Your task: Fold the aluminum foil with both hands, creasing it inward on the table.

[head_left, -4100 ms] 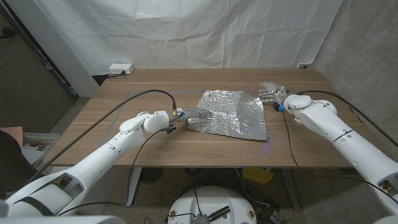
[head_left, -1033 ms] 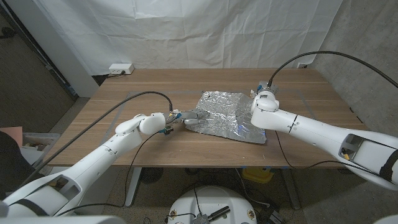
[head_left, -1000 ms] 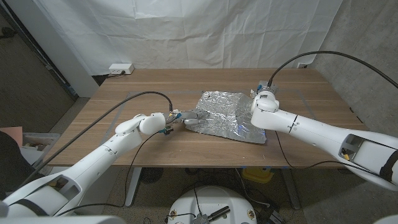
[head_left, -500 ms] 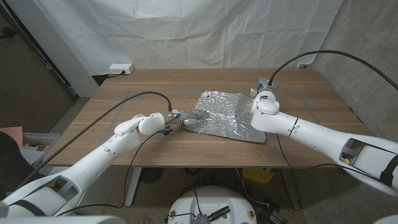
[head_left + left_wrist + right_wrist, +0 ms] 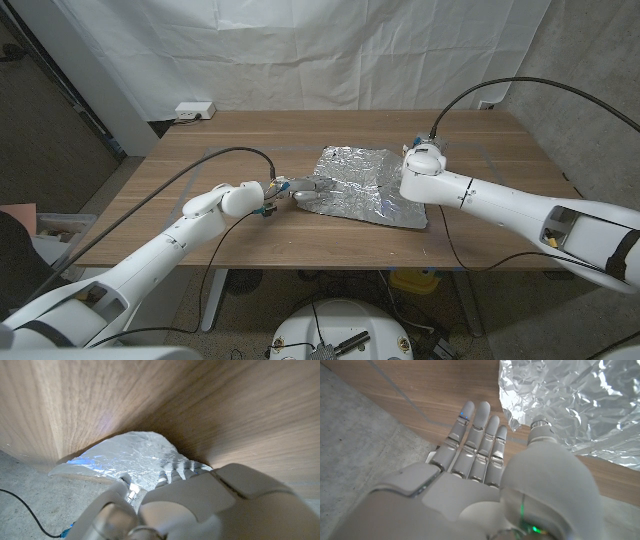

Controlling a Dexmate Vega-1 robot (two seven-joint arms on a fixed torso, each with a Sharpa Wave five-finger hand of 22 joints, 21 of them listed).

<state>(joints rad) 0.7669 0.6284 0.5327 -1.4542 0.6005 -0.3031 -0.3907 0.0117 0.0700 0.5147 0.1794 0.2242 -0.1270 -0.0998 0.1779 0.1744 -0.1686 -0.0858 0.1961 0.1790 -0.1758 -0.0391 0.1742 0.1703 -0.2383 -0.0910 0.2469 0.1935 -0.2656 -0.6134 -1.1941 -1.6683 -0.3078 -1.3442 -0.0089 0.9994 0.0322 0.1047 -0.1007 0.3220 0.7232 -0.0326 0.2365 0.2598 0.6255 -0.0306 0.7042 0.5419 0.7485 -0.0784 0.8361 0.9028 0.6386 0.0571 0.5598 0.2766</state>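
A crinkled sheet of aluminum foil lies on the wooden table a little right of the middle. My left hand is at the foil's left edge, which stands raised off the wood there. In the left wrist view its fingers and thumb reach onto the foil and rest open at that edge. My right arm comes in over the foil's right side. In the right wrist view my right hand has straight fingers over bare wood beside a corner of the foil, thumb tip at that corner, holding nothing.
A white box sits at the table's back left corner. Black cables run along both arms, one crossing the table's left half. A white curtain hangs behind. The near table edge runs just in front of the foil.
The right arm has swung in from the table's right side to the foil's right edge and has shifted a little in the last second. The left hand and the foil have stayed put.
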